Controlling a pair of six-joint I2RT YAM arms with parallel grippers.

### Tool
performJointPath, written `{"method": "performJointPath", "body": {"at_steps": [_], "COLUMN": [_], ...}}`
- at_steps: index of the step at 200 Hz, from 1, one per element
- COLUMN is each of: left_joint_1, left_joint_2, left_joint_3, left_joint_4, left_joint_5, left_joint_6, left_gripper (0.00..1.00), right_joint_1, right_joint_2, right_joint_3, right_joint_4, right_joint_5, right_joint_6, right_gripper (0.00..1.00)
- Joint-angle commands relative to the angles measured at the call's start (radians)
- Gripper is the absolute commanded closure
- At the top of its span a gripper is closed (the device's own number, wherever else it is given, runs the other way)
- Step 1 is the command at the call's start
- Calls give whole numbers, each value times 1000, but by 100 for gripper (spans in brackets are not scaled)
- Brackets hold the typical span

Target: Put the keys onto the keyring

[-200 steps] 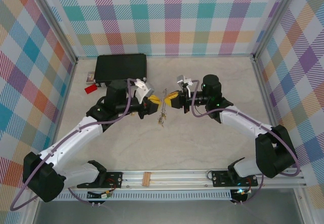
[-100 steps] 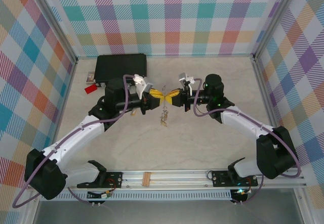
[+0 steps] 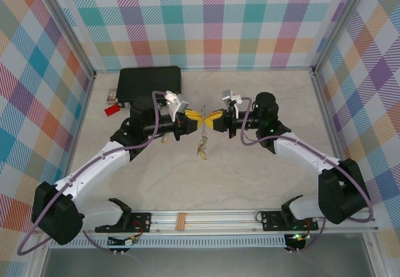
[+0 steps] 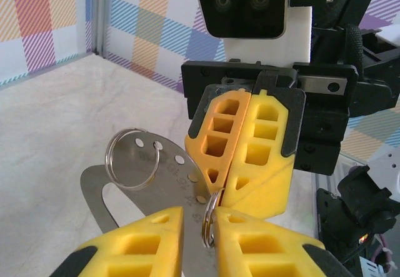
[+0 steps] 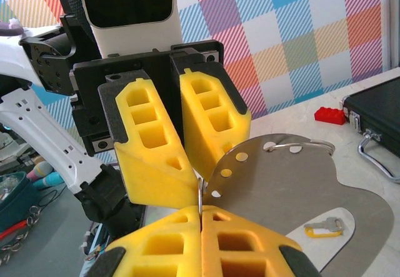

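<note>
right claw [image 5: 200,209] and left claw [image 4: 200,213] edged back — right clenched on keyring [image 4: 208,221], left unclear.

Glossy silver metal keyring [image 4: 210,209], a duller brushed-metal plate [image 4: 169,183] — the end effector pads [image 4: 262,146] matt yellow plastic.

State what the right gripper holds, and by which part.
A thin metal ring, pinched by its rim between the shut fingertips of the right gripper; the ring stands edge-on to that wrist camera.
</note>
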Motion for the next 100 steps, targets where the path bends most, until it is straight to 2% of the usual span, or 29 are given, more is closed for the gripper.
{"method": "performJointPath", "body": {"at_steps": [1, 56, 91, 100], "left_joint_1": [10, 10, 10, 10], "left_joint_2": [13, 24, 23, 23], "left_joint_3": [15, 15, 13, 12], "left_joint_4": [38, 53, 67, 71], "left_joint_5": [49, 79, 88, 88], "left_joint_6": [-14, -23, -30, -31], "left_gripper": [81, 86, 92, 99], "right_joint_1": [-6, -7, -6, -7], "right_joint_2": [-22, -20, -16, -14], "right_joint_3": [-6, -8, -7, -9], "right_joint_4": [44, 54, 56, 57], "right_joint_5": [-27, -27, -28, -31], "right_joint_6": [9, 16, 19, 19], "right_gripper": [100, 100, 100, 100]}}
